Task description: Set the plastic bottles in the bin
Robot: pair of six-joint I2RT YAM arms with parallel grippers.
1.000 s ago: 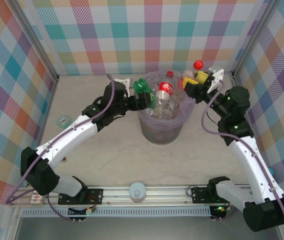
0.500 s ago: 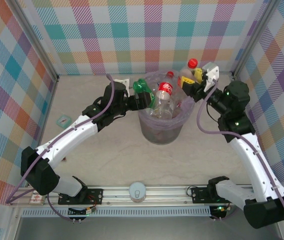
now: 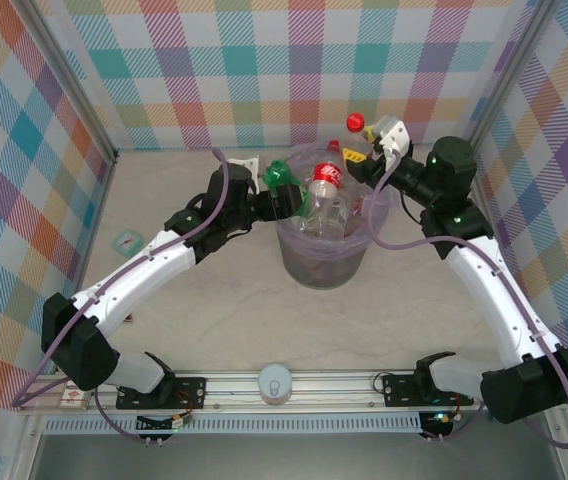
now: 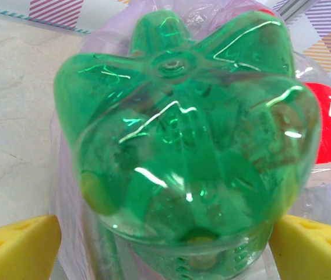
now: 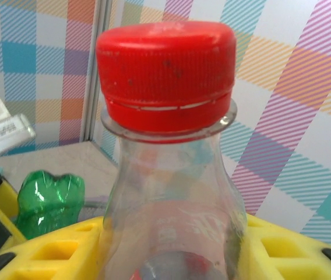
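The bin (image 3: 304, 262) stands mid-table, a grey bucket with a lavender bag, and holds several bottles; a clear one with a red label (image 3: 327, 192) sticks up on top. My left gripper (image 3: 276, 198) is shut on a green bottle (image 3: 284, 180) at the bin's left rim. In the left wrist view the green bottle's base (image 4: 183, 128) sits between yellow fingers (image 4: 17, 245), over the bag (image 4: 66, 192). My right gripper (image 3: 374, 152) is shut on a clear, red-capped bottle (image 3: 355, 123) above the bin's far right rim. That bottle (image 5: 168, 76) points upward between yellow fingers (image 5: 293, 251).
A small teal packet (image 3: 124, 240) lies at the left of the table. A white round object (image 3: 276, 382) sits on the front rail between the arm bases. Checked walls close in on three sides. The green bottle (image 5: 49, 198) also shows in the right wrist view.
My right gripper has swung left and toward the back wall with the red-capped bottle, from the bin's right side to above its far rim. The left arm has stayed still.
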